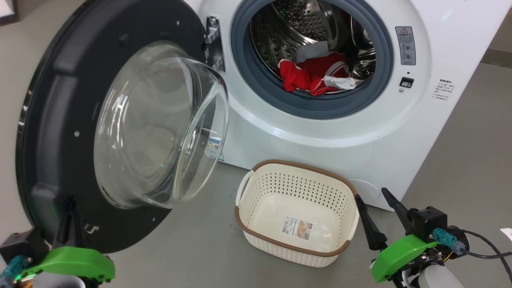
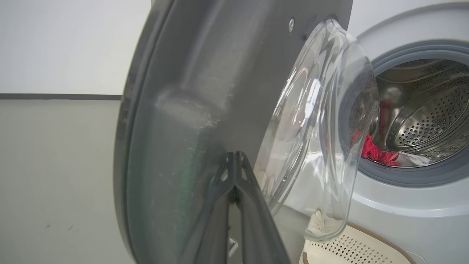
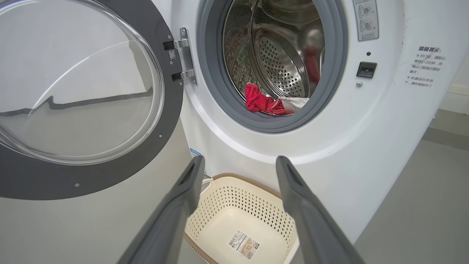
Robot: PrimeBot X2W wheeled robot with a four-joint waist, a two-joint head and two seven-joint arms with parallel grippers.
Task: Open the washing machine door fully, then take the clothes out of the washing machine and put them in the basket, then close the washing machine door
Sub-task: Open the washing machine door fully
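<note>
The washing machine point(image 1: 320, 132) stands with its door point(image 1: 52, 120) swung wide to the left, the glass bowl bulging toward me. Red and white clothes point(image 1: 312, 74) lie at the front of the steel drum, also visible in the wrist views point(image 3: 262, 102) point(image 2: 373, 152). On the floor before the machine sits the basket point(image 1: 296, 164), with nothing but its label inside. My left gripper point(image 1: 69, 204) is shut, its tips point(image 2: 234, 156) up against the door's dark inner rim point(image 2: 176, 110). My right gripper point(image 1: 370, 193) is open just right of the basket, and its fingers point forward toward the machine.
Grey floor spreads around the machine, and a white wall with a dark skirting strip point(image 2: 58, 96) lies behind the door. The door's hinge point(image 1: 214, 44) is left of the drum opening, and the latch slot point(image 1: 406, 82) is right of it. A white scrap point(image 1: 506, 233) lies at the far right.
</note>
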